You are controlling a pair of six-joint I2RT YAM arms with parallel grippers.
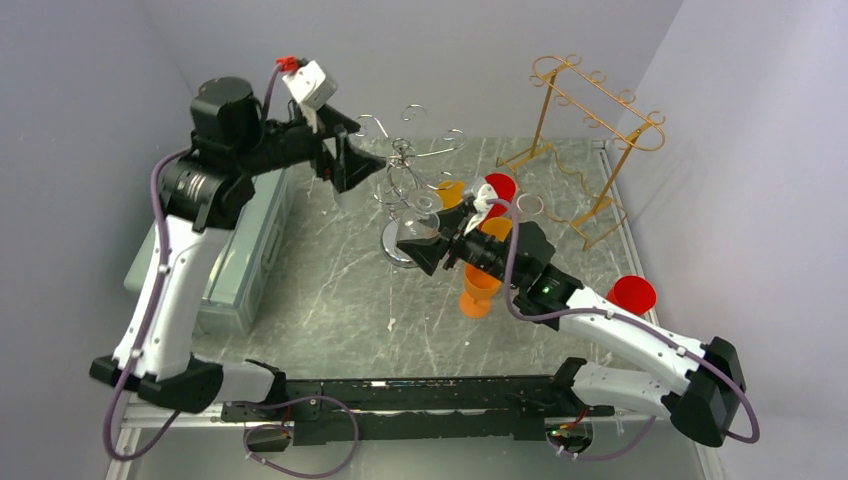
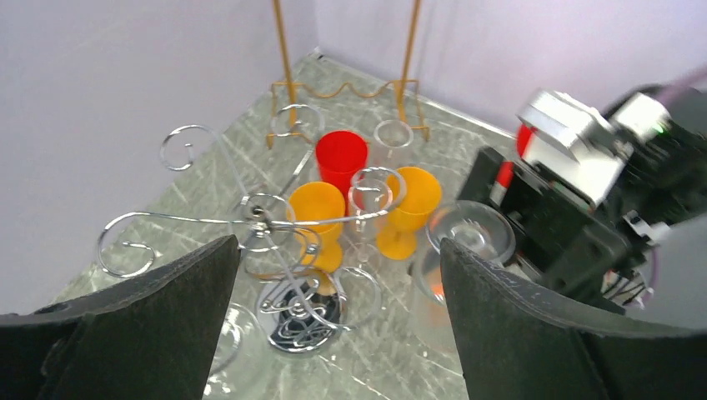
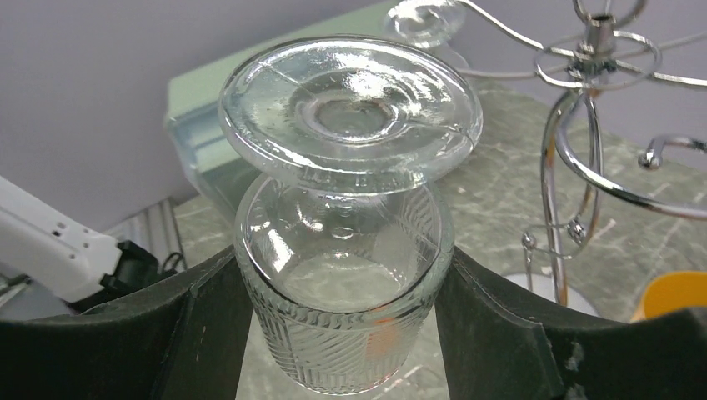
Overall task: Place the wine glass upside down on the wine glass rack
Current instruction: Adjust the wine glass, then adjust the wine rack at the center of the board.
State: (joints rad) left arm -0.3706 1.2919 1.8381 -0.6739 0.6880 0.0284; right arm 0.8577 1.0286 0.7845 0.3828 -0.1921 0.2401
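Nearest the arm bases, the right arm reaches in over the grey marbled worktop (image 1: 330, 290). The right arm's fingers (image 3: 508, 333) are closed on the bowl of the clear wine glass (image 3: 346, 242), one finger on each side. The glass is upside down, with its round foot on top and its rim pointing down. The rim is well above the worktop.

An orange glass (image 1: 480, 290) stands just beside the right wrist, and a red glass (image 1: 632, 295) stands near the right edge.

The held glass is just beside the silver wine glass rack (image 1: 402, 190), well above its round base and near its curled arms. In the right wrist view the rack's post and hooks rise to the right of the glass.

On the left a pale green box (image 1: 245, 250) lies along the wall. Above it the left arm bends toward the rack. The left arm's fingers (image 2: 142, 333) are spread wide with nothing between them, just left of the rack's arms.

To the right of the rack stand two more orange glasses (image 2: 317, 212) (image 2: 410, 204), another red glass (image 2: 342, 158) and a small clear glass (image 2: 392, 137), close together. Farthest back, in the right corner, stands a tall gold rack (image 1: 590, 130).
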